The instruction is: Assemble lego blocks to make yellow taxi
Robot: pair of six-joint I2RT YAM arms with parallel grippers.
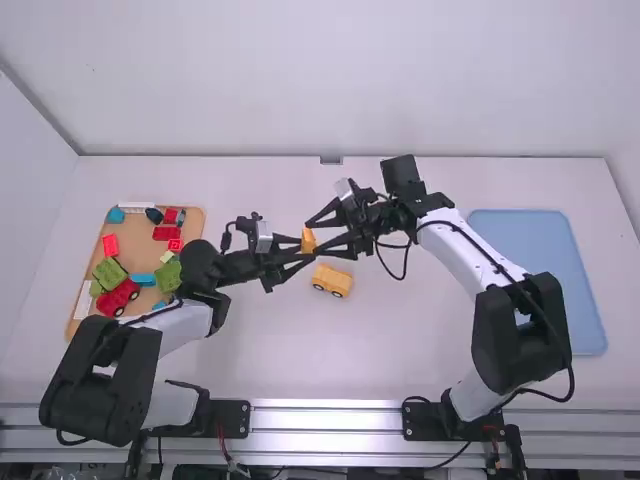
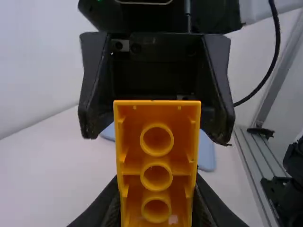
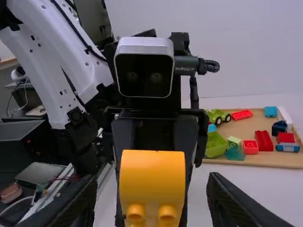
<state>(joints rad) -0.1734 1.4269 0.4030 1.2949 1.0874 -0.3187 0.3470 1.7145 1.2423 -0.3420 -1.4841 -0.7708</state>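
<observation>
The left gripper point(image 2: 156, 185) grasps the yellow curved plastic block point(image 3: 152, 177), its long axis apparently upright, immediately left of the right gripper point(image 2: 156, 138), whose fingers stand spread, above and left of the yellow wheeled base point(image 1: 332, 281).

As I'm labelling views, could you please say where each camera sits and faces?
High: above and behind, looking forward and down at both arms.
Left wrist: on that arm, facing the right gripper past its own fingers.
Right wrist: on that arm, facing the left gripper past its own fingers.
Both wrist views share the orange block.
</observation>
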